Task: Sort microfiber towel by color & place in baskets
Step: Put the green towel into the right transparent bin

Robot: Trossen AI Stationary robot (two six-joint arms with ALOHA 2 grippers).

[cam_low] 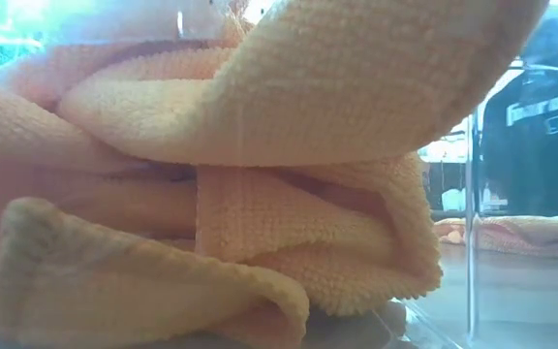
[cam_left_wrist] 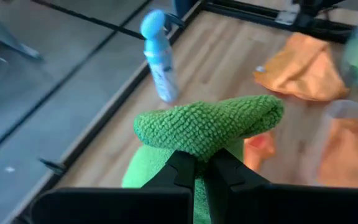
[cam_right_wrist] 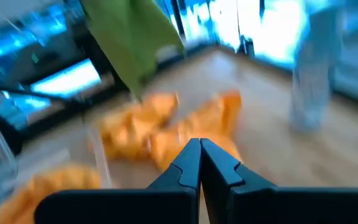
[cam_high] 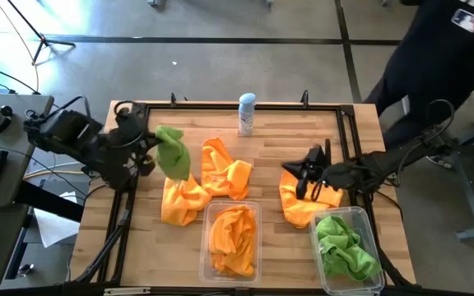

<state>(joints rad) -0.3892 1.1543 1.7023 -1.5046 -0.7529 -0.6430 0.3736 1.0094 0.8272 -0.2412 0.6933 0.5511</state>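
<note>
High view gives me the count: one orange towel (cam_high: 233,238) sits in the middle basket (cam_high: 206,215), green cloth (cam_high: 346,245) fills the right basket (cam_high: 369,226). My left end effector (cam_high: 151,156) is clamped on a green towel (cam_high: 173,152), lifted over the tabletop (cam_high: 278,136). My right end effector (cam_high: 304,174) is closed, seemingly empty, above a loose orange towel (cam_high: 303,205). Two or three orange towels (cam_high: 220,168) remain unsorted.
</note>
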